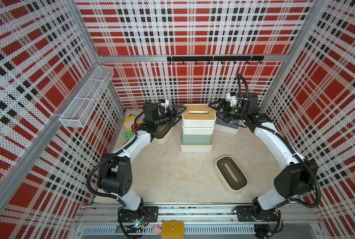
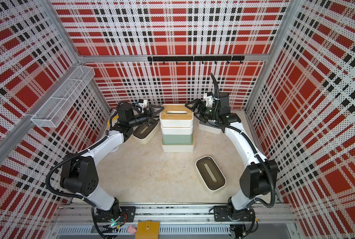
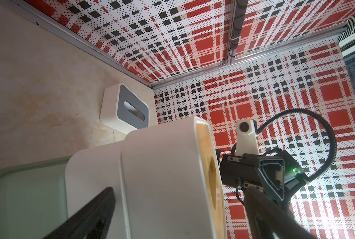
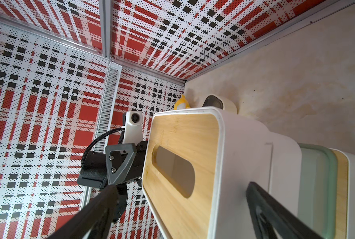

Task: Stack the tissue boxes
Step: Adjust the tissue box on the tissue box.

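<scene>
**Four stacked, three left**

On the table [image 1: 172, 182] a four-box stack [image 1: 197, 132] is set at mid-back. Left loose are the front-right box [image 1: 231, 175], the back-left box [image 1: 165, 137] and the back-right corner box [image 1: 230, 127]. The left gripper [image 1: 179, 115] and right gripper [image 1: 215, 112] are spread wide, flanking its top.

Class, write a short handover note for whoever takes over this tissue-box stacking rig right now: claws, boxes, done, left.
Left claw: open, empty, at one end of the top box.
Right claw: open, empty, at its other end.
Done: stack of four in the middle: wood-lid bottom box, mint-green box, white box, top box.
To do: dark-lid box out front, second dark-lid box under the left arm, grey-lid box by the right claw.
</scene>
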`<state>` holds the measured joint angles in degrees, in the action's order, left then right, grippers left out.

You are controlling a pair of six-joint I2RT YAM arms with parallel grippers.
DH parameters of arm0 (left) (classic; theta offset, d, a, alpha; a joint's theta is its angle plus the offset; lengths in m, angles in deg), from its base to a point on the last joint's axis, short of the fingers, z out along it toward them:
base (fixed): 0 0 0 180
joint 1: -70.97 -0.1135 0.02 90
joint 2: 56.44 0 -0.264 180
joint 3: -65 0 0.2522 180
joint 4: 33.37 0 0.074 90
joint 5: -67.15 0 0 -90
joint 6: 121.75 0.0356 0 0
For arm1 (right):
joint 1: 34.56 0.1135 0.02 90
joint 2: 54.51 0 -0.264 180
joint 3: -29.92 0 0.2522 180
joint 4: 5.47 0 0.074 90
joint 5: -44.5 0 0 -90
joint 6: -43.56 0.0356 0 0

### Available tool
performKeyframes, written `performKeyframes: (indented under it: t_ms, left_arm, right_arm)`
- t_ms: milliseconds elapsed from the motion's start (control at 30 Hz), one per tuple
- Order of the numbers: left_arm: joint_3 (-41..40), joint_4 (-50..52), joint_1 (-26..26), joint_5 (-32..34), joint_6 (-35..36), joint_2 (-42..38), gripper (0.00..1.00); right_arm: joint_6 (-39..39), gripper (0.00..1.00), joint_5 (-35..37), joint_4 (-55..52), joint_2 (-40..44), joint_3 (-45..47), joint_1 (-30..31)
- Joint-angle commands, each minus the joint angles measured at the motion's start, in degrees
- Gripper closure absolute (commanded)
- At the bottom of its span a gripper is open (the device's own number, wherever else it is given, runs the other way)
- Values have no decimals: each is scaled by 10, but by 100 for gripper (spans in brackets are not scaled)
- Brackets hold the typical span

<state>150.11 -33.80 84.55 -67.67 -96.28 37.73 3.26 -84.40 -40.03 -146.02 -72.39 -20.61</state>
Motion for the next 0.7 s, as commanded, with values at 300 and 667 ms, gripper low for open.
performKeyframes:
  t_ms: [300, 667]
  left_arm:
    - [8, 36, -65, -11, 25, -89, 1]
    - [-45, 201, -98, 77, 216, -261, 1]
  right_arm:
    - [-30, 0, 80, -74, 54, -32, -64]
    - [10, 0, 203, -171, 71, 34, -113]
